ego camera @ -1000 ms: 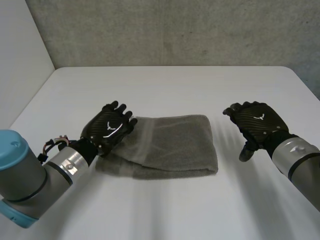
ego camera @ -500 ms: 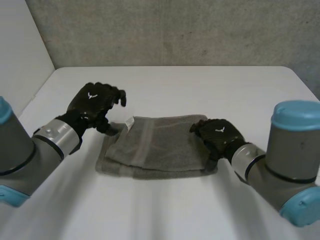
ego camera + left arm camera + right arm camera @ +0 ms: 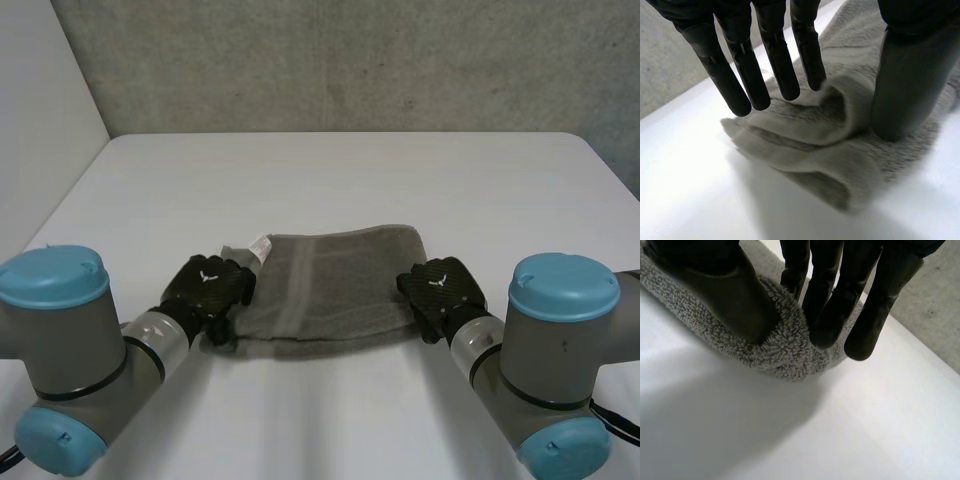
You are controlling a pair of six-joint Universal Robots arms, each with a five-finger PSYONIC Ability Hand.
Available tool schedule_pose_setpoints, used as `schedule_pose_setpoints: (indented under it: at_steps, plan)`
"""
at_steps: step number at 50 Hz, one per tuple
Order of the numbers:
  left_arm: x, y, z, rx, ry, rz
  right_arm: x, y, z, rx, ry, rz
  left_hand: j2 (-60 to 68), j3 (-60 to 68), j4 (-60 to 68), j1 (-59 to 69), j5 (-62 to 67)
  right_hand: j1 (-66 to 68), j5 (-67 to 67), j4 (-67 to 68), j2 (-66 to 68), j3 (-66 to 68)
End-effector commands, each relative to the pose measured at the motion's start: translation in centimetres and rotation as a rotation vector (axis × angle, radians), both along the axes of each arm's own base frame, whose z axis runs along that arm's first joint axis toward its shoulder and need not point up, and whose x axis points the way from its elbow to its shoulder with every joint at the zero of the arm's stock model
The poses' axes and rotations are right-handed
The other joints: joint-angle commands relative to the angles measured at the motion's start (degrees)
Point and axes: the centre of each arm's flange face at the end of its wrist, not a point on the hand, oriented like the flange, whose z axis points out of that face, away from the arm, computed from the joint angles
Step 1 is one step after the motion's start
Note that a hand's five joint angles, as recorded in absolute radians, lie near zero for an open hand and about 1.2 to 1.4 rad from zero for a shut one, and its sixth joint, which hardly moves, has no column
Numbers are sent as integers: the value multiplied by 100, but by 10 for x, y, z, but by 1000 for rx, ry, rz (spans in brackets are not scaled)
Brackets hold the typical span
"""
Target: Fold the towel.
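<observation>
Head view shows the grey towel (image 3: 330,285) folded mid-way across the table (image 3: 330,170). The left hand (image 3: 210,288) is at its left end and the right hand (image 3: 440,285) at its right, each hand's back hiding its fingers. Wrist views show the right hand pinching bunched cloth between thumb and fingers, the left hand still partly open around the cloth.

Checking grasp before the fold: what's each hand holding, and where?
Only the right hand pinches the towel, at its right end; the left hand is at its left end, still partly open.
</observation>
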Motion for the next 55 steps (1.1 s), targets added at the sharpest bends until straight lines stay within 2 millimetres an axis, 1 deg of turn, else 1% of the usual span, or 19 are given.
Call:
schedule_pose_setpoints:
  at_steps: [1, 13, 17, 20, 24, 28, 30, 31, 33, 35, 38, 40, 41, 43, 44, 45, 49, 51, 55]
  plan:
    - [-4, 6, 23, -47, 39, -8, 1, -3, 14, -38, 1, 6, -591, -604, -590, -613, -1596, 873, 643, 596, 807, 647]
    - [7, 14, 109, -277, 190, 30, 4, -19, 61, -187, 316, 70, -1684, -1698, -1684, -1707, -2689, 873, 643, 596, 807, 647]
    - [15, 10, 121, -316, 200, 60, 6, -21, 68, -221, 367, 64, -1735, -1748, -1734, -1757, -2740, 873, 643, 596, 807, 647]
    - [22, 6, 126, -333, 203, 88, 21, -17, 83, -302, 367, 98, -1802, -1816, -1802, -1824, -2807, 873, 643, 596, 807, 647]
    - [30, -2, 126, -338, 202, 126, 66, 8, 109, -445, 300, 213, -2406, -2419, -2405, -2428, -3411, 873, 643, 596, 807, 647]
    - [37, -9, 125, -331, 212, 172, 96, 29, 100, -475, 300, 320, -2946, -2960, -2945, -2968, -3951, 873, 643, 596, 807, 647]
    - [41, -14, 124, -317, 233, 208, 125, 53, 74, -478, 327, 475, -3332, -3346, -3332, -3355, -4337, 873, 643, 596, 807, 647]
    - [41, -14, 124, -317, 233, 208, 125, 53, 73, -478, 327, 476, -3333, -3346, -3332, -3355, -4338, 873, 643, 596, 807, 647]
    - [43, -18, 122, -300, 258, 231, 143, 79, 42, -460, 371, 618, -3450, -3464, -3449, -3472, -4455, 873, 643, 596, 807, 647]
    - [44, -21, 122, -295, 268, 237, 148, 87, 28, -442, 398, 663, -3450, -3464, -3450, -3473, -4456, 873, 643, 596, 807, 647]
    - [43, -25, 121, -292, 281, 242, 151, 96, 10, -403, 433, 690, -3450, -3464, -3450, -3473, -4456, 873, 643, 596, 807, 647]
    - [42, -28, 118, -287, 280, 243, 149, 94, 4, -375, 430, 672, -3450, -3464, -3450, -3473, -4456, -1210, -1440, -1488, -1277, -1436]
    - [42, -28, 118, -287, 280, 243, 149, 94, 4, -375, 430, 672, -3450, -3464, -3450, -3473, -4456, -1223, -1453, -1501, -1290, -1449]
    - [41, -32, 116, -284, 280, 242, 146, 90, 13, -329, 366, 610, -3450, -3464, -3450, -3473, -4456, -3966, -4196, -4243, -4032, -4192]
    - [41, -32, 116, -284, 280, 242, 146, 89, 13, -328, 366, 609, -3450, -3464, -3450, -3473, -4456, -3982, -4212, -4259, -4048, -4208]
    - [39, -35, 115, -282, 279, 241, 143, 88, 29, -307, 301, 573, -3434, -3448, -3433, -3456, -4439, -6127, -6357, -6404, -6193, -6353]
    - [33, -40, 115, -282, 285, 230, 137, 92, 62, -260, 151, 522, -3417, -3431, -3416, -3439, -4422, -6127, -6357, -6404, -6193, -6353]
    - [26, -46, 117, -283, 295, 219, 123, 80, 86, -205, 31, 448, -3350, -3364, -3350, -3372, -4355, -6127, -6357, -6404, -6193, -6353]
    - [12, -47, 117, -262, 334, 188, 106, 60, 105, -160, -64, 354, -3316, -3330, -3315, -3338, -4321, -6127, -6357, -6404, -6193, -6353]
